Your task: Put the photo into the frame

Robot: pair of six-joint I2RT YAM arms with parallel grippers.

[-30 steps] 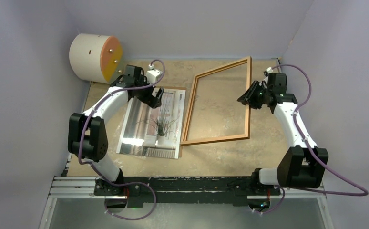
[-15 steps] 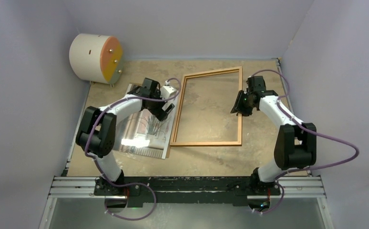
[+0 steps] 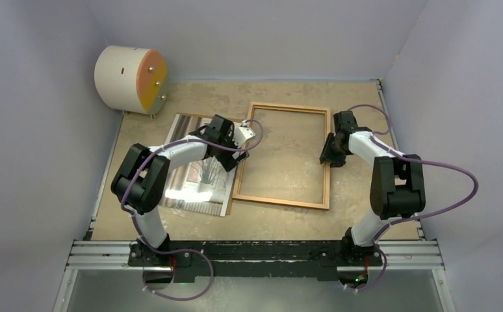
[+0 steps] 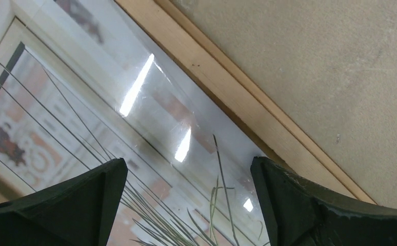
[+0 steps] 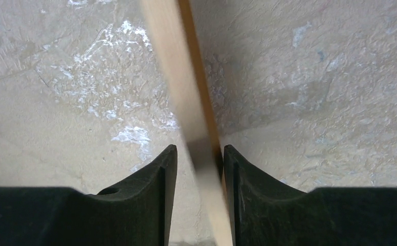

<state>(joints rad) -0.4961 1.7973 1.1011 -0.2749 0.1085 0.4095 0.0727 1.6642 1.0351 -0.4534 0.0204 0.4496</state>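
The photo [image 3: 197, 185], a glossy plant print, lies flat at left of centre; the left wrist view shows it [image 4: 109, 102] close up. The frame [image 3: 281, 201], thin orange-brown wood, lies flat just right of it, and its left rail [image 4: 237, 97] runs along the print's edge. My left gripper [image 3: 234, 156] hovers open over the print's right edge [image 4: 187, 161], holding nothing. My right gripper [image 3: 330, 153] straddles the frame's right rail [image 5: 178, 77]. Its jaws [image 5: 199, 151] stand slightly open, with a gap on one side of the rail.
A cream-and-orange cylinder [image 3: 130, 78] sits on its side at the back left corner. Purple walls close in the sandy table [image 3: 281, 224] on three sides. The arms' mounting rail [image 3: 255, 253] runs along the near edge.
The frame, held tilted up a second ago, has come down flat and shifted left beside the photo. My left gripper slid right to the print's edge. The right jaws widened a little.
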